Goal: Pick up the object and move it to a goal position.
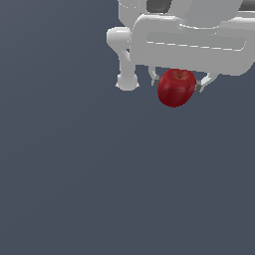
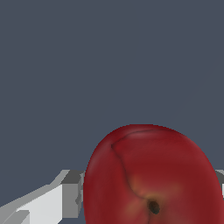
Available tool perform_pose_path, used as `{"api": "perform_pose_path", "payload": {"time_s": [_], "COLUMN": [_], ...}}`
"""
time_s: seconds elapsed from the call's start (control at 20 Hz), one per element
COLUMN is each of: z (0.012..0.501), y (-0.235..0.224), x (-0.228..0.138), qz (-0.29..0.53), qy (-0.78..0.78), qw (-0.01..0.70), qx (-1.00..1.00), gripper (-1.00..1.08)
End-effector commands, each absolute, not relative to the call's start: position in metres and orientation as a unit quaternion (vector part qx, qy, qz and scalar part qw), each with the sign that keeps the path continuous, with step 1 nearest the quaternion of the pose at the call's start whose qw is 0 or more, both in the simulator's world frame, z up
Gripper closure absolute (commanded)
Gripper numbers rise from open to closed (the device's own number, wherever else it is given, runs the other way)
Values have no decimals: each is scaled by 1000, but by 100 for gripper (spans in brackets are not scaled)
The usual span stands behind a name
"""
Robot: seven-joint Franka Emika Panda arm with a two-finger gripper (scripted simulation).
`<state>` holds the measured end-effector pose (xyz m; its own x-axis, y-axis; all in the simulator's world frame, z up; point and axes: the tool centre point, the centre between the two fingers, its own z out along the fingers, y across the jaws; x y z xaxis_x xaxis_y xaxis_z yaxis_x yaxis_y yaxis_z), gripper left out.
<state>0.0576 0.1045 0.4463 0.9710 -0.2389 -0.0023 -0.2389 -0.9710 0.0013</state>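
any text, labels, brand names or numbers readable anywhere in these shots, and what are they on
None: no words, numbers, labels or signs show in either view.
The apple has plain red skin with a dark stem dimple, no sticker.
The white end effector and arm body carry no markings.
The surface is plain dark grey.

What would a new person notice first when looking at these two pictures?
First the dark red apple, the only colour against the plain grey-blue background, sitting between the fingers of the white gripper near the top of the exterior view. In the wrist view the apple looms large, its dimpled end facing the camera, with a grey-padded finger against its side.
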Motion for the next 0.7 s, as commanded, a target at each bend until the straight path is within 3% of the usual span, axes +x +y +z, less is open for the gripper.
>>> {"api": "perform_pose_path", "payload": {"time_s": [0.0, 0.65], "z": [454, 464], "y": [107, 111], "x": [60, 66], "qz": [0, 0], "qy": [-120, -120], "qw": [0, 0], "qx": [993, 993], "gripper": [108, 108]}}
